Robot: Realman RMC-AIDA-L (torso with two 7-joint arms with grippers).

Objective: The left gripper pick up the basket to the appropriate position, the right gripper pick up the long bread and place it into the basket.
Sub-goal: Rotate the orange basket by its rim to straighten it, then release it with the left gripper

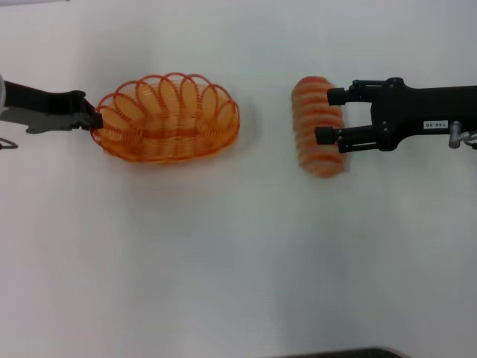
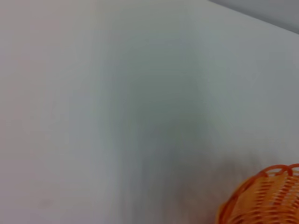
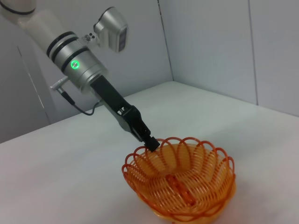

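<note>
The orange wire basket (image 1: 171, 142) is at the left of the white table. My left gripper (image 1: 93, 119) is shut on the basket's left rim. The right wrist view shows this grip (image 3: 153, 144) on the basket (image 3: 187, 186). Part of the basket's rim shows in the left wrist view (image 2: 266, 200). My right gripper (image 1: 326, 115) comes in from the right. Its fingers are open over the middle of the long bread (image 1: 309, 153), which lies crosswise to them, right of the basket. The bread is not in either wrist view.
The white table (image 1: 238, 261) spreads bare between the basket and the bread and toward me. A dark edge (image 1: 335, 352) shows at the table's front. Pale wall panels (image 3: 210, 42) stand behind the table's far side.
</note>
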